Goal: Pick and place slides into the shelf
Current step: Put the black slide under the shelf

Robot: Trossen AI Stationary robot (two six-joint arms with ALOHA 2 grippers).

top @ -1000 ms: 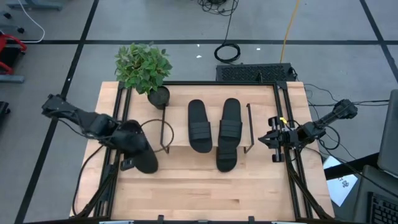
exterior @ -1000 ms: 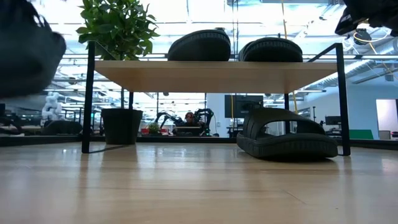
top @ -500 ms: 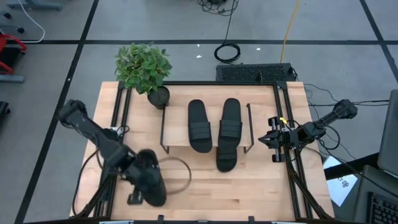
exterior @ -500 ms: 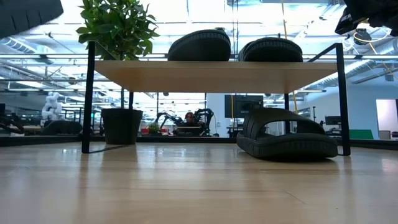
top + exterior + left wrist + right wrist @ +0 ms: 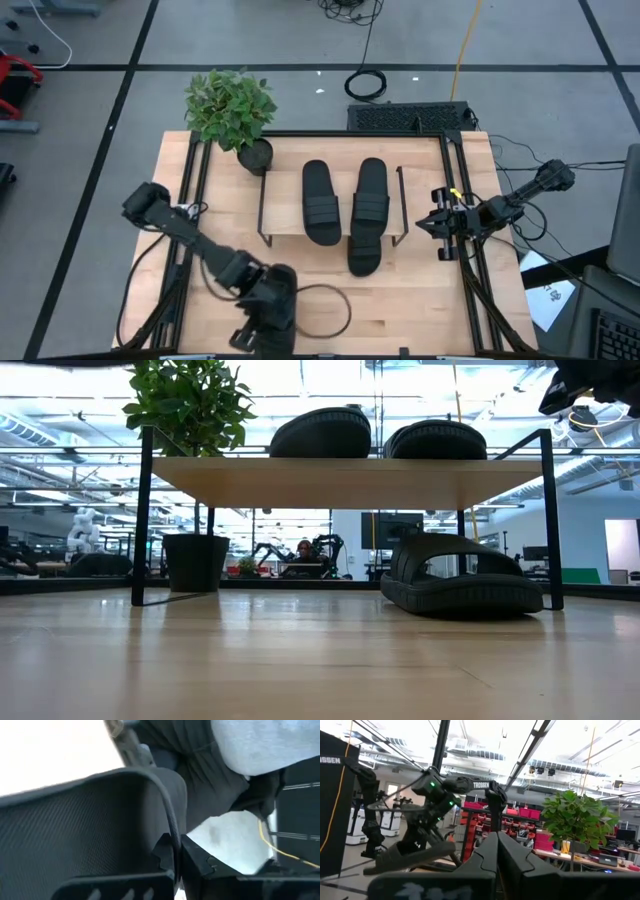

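Observation:
Two black slides lie side by side on top of the shelf, seen as two humps above the board in the low view. A third slide rests on the tabletop under the shelf, with its end sticking out toward the near edge. My left gripper is near the table's near edge, shut on the fourth slide. My right gripper waits shut at the table's right edge, level with the shelf. My left gripper pinches a thin edge of the slide between its two fingers; whether that edge belongs to strap or sole cannot be told. The slide's dark textured face spreads to one side of the fingers. The slide is lifted clear of the table.
A potted plant stands at the shelf's far left corner, its pot on the tabletop. A dark cable loop hangs by the left gripper. Bare wood lies between the shelf and the near edge. Black rails run along both table sides.
My left arm has swung the slide from beside the table's left edge toward the near edge and rightward, and has kept it at about the same height: in the low view the slide moved out of the top left corner. The right arm has kept still.

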